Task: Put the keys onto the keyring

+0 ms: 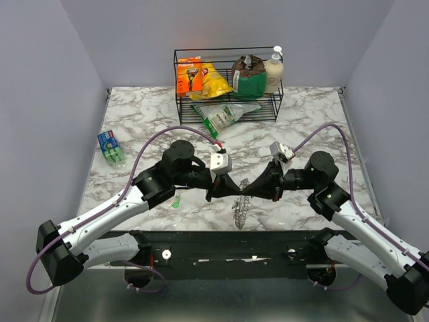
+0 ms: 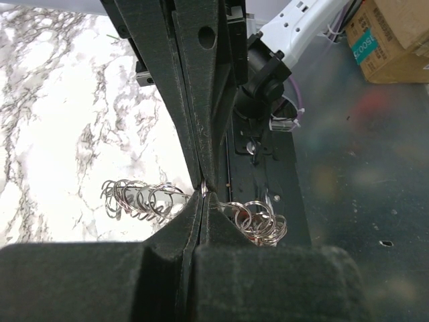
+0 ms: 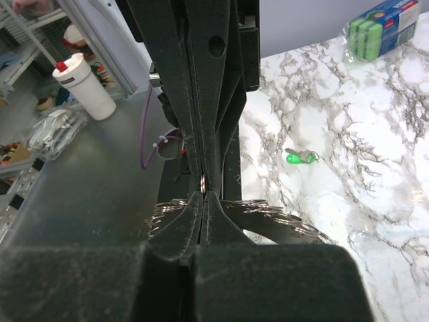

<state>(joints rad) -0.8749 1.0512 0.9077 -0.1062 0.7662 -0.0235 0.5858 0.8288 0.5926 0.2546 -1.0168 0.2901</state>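
**Operator:** Status of the task?

**Technician:** Not yet done, by my reading. The keyring (image 1: 240, 206) carries a dense fringe of small silver rings (image 3: 281, 216). One green fob with silver keys lies loose on the table (image 1: 301, 127), left of the ring and apart from it, beside the left arm. It remains to be threaded on. No blue key is visible in any view.

**Operator:** Gripper condition?

**Technician:** The left gripper (image 1: 226, 190) and right gripper (image 1: 257, 189) meet tip to tip, towards the near edge of the table. Each has its jaws together, clamped on the ring wire at one common spot.

**Operator:** Orientation of the ring?

**Technician:** Seen from above, it shows edge-on as a narrow strip. Its long axis runs far to near, roughly square to the line of the two grippers, with the free end pointing toward the arm bases
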